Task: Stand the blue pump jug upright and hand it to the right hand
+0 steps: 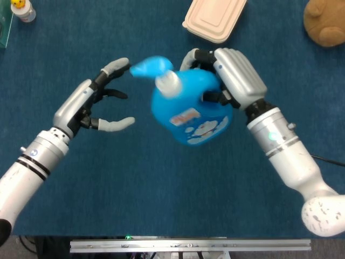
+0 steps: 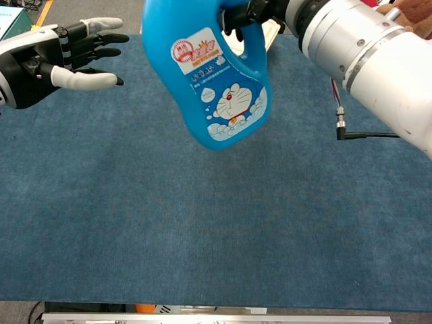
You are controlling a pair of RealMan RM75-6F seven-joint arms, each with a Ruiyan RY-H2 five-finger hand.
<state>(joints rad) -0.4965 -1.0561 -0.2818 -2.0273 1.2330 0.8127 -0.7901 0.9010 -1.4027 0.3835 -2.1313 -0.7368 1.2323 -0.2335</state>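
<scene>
Right hand grips blue pump jug through its handle; left hand spread, empty. Rigid, slick plastic, likely heavy: handle's the best hold.

Beige lidded box, brown plush

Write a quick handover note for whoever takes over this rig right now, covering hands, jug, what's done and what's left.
Left hand: open, fingers spread, apart from the jug.
Right hand: grips the blue pump jug by its handle, held tilted in the air above the blue table.
Done: jug sits in the right hand alone, so the handover looks complete.
Left: probably just steady it upright.
</scene>
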